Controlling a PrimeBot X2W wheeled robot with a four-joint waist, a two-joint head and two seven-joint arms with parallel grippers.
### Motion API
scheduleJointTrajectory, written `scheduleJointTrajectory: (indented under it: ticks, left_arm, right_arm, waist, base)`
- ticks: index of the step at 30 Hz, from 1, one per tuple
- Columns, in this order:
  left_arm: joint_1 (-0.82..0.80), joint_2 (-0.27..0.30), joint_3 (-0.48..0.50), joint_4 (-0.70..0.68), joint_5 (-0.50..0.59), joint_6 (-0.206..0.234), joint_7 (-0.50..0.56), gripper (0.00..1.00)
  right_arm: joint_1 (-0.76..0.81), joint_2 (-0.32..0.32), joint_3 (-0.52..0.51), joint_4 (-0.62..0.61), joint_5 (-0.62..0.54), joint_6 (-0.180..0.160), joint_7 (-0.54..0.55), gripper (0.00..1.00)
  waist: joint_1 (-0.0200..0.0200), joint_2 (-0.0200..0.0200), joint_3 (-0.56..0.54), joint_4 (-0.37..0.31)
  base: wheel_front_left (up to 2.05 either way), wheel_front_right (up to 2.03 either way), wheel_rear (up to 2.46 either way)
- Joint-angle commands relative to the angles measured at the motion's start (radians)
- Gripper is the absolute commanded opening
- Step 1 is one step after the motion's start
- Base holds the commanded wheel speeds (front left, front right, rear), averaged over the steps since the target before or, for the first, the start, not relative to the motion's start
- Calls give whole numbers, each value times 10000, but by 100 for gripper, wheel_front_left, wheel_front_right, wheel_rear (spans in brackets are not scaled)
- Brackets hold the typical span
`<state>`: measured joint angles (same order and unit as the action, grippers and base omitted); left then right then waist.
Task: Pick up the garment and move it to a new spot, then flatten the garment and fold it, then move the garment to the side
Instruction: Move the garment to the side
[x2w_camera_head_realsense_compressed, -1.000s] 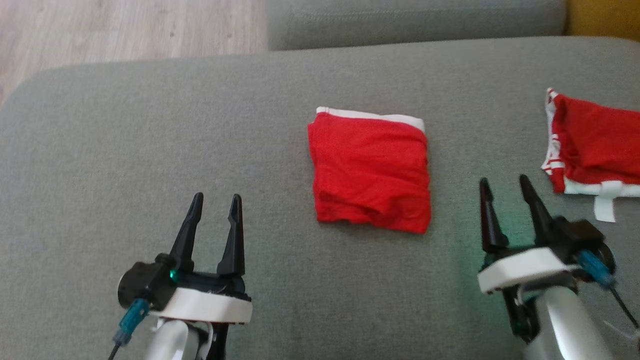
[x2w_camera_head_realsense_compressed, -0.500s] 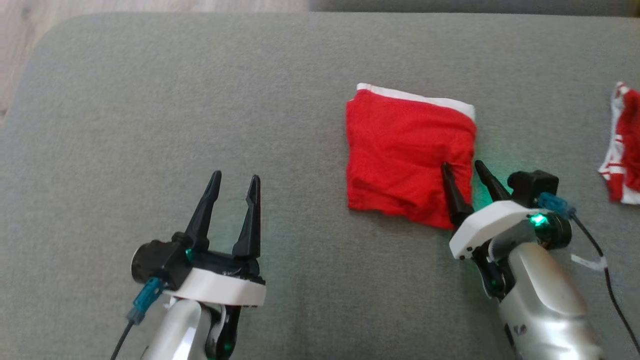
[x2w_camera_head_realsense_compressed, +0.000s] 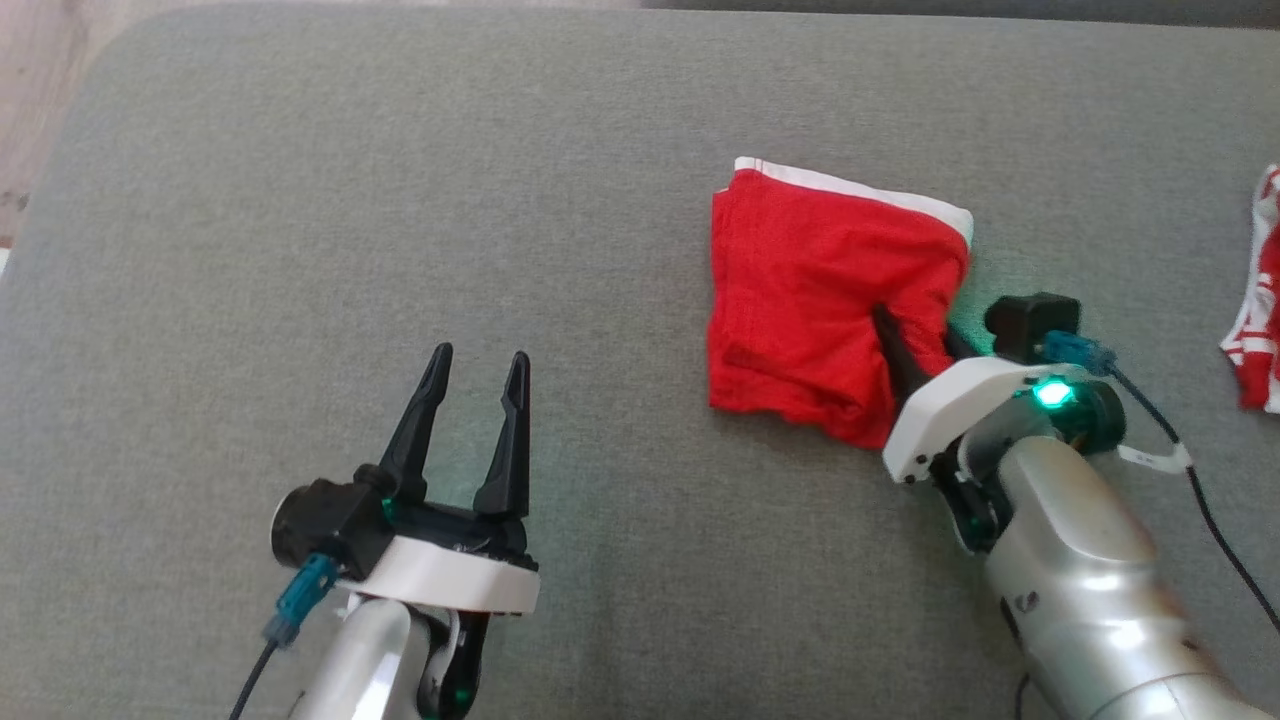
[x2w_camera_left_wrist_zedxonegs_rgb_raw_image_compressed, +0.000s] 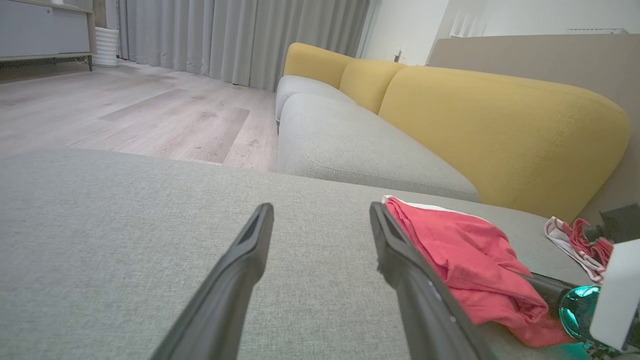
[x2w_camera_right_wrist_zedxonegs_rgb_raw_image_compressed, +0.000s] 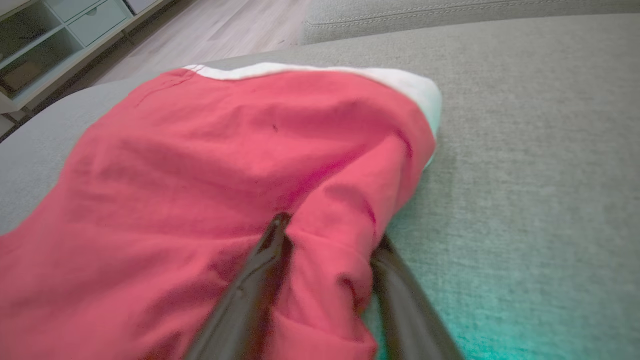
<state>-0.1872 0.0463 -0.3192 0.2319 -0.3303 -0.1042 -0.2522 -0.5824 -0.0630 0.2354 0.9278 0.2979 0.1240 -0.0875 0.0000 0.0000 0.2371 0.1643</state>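
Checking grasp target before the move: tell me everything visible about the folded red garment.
The folded red garment is thin knit-looking cloth with a white band along its far edge, square, wrinkled, lying on the grey sofa cushion. Its right edge is bunched into a ridge between the fingers of the right claw; whether it's firmly pinched is unclear.

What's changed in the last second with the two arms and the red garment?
The right gripper reached forward and left to the folded red garment; its fingers now straddle a bunched fold at its right edge. The left gripper stayed open and idle; the garment stayed on the grey cushion.
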Motion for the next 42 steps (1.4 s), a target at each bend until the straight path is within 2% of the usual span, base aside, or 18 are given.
scheduleJointTrajectory:
  ticks: [1,7,12,16,19,24,31,35,42]
  left_arm:
    - [-414,39,321,-243,47,31,-95,100]
    - [-349,39,419,-207,245,-32,-95,100]
    - [-262,39,502,-197,304,-75,-95,100]
    - [-156,39,504,-184,321,-106,-95,100]
    - [-99,39,525,-206,321,-116,-95,100]
    - [-45,39,527,-227,329,-133,-95,100]
    - [-222,39,557,-285,432,-165,-95,100]
    - [-513,39,596,-307,522,-193,-95,100]
    - [-886,39,541,-328,539,-220,-95,100]
  right_arm:
    - [-11,127,373,95,-29,67,-38,0]
    - [-530,-29,737,492,-926,67,-864,0]
    - [-893,-832,1606,320,-2219,67,-1367,0]
    - [-1203,-1807,2121,-71,-2523,67,-1496,0]
    - [-1412,-2793,2483,-419,-2702,67,-1532,0]
    - [-1580,-4194,2846,-696,-2267,67,-1276,0]
    - [-1724,-6016,3359,-962,-1600,67,-626,0]
    - [-2031,-7321,3655,-836,-1771,67,-207,0]
    - [-2223,-8150,3726,-509,-1705,67,73,0]
  waist:
    - [0,0,-39,-89]
    - [0,0,-232,-541]
    - [0,0,-490,-1024]
    - [0,0,-638,-1357]
    - [0,0,-682,-1522]
    - [0,0,-592,-1663]
    - [0,0,-62,-1673]
    - [0,0,489,-1592]
    - [0,0,1119,-1429]
  base:
    - [0,0,0]
    - [0,0,0]
    - [0,0,0]
    - [0,0,0]
    - [0,0,0]
    - [0,0,0]
    - [0,0,0]
    - [0,0,0]
    - [0,0,0]
